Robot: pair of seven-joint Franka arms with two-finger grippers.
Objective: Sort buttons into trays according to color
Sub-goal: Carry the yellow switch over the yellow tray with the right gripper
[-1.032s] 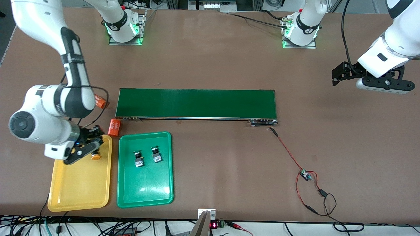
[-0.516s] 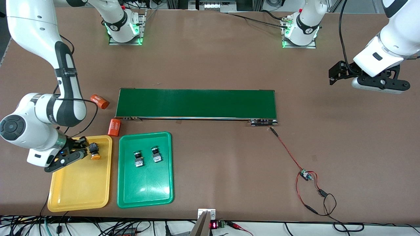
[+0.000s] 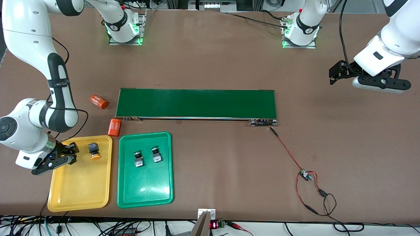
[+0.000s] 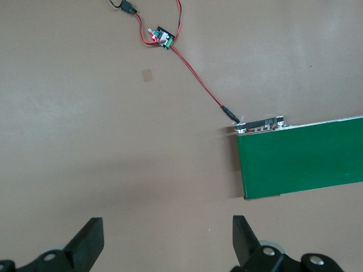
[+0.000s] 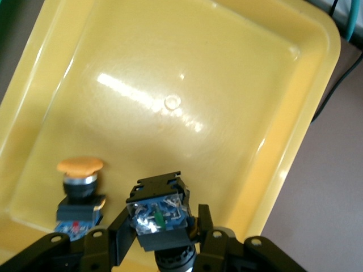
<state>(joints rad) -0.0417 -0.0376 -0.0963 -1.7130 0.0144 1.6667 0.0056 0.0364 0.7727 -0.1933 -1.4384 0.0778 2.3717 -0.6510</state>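
Glossy yellow tray (image 3: 78, 186): one orange-capped button (image 3: 94, 151). Green tray (image 3: 144, 186): two buttons (image 3: 138, 159). Right gripper (image 3: 70, 152) over the yellow tray's edge, jaws clenched on a blue-black button (image 5: 160, 214). Left gripper (image 3: 335, 73) waited over the bare surface (image 3: 328, 137), jaws released.

We see the yellow tray (image 5: 272, 141) as glossy moulded plastic, with bright glare streaks across its smooth floor in the upper middle of the right wrist view, and the green tray (image 3: 145, 193) at the lower left of the front view shows the same shiny plastic. The brown table (image 3: 210, 65) looks matt and smooth, as does the dark-green belt (image 3: 197, 103) at the frame's centre. The orange-capped button (image 5: 79, 181) has a matt plastic cap above a shiny metal-looking collar.
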